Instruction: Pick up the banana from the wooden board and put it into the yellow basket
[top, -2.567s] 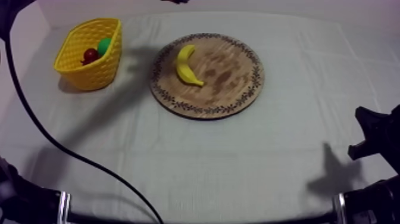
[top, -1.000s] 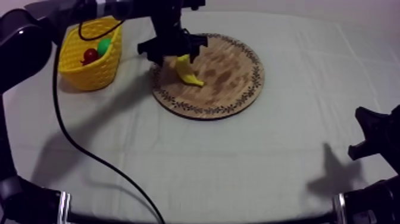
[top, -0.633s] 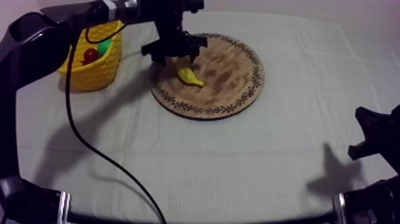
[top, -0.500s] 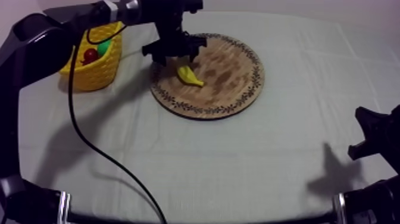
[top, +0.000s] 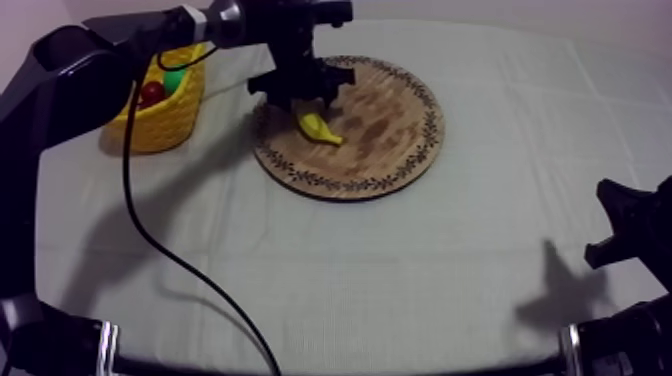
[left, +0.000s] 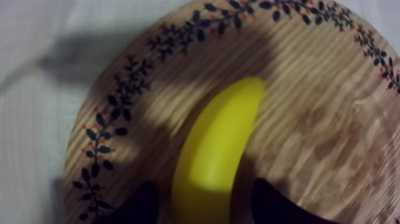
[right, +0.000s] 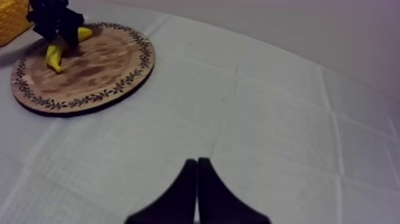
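The yellow banana (top: 320, 127) lies on the left part of the round wooden board (top: 390, 110). My left gripper (top: 300, 92) hangs low right over its upper end. In the left wrist view the banana (left: 220, 143) runs between my two black fingers (left: 137, 205). That gripper (left: 205, 196) is open and straddles the fruit on the board (left: 321, 131), with a thin strip of wood showing beside one finger. The yellow basket (top: 160, 115) stands left of the board. My right gripper (right: 196, 179) is shut on nothing, low over the cloth at the right (top: 620, 225).
Inside the basket lie a small red fruit (top: 152, 93) and a green fruit (top: 175, 80). From the right wrist view the board (right: 89, 71) is far off, with the left gripper (right: 56, 21) over the banana (right: 55, 55) and a basket corner (right: 12, 18) behind.
My left arm came in from the upper left and sank over the banana, edging slightly right in the last second. The banana and the right arm have not moved.
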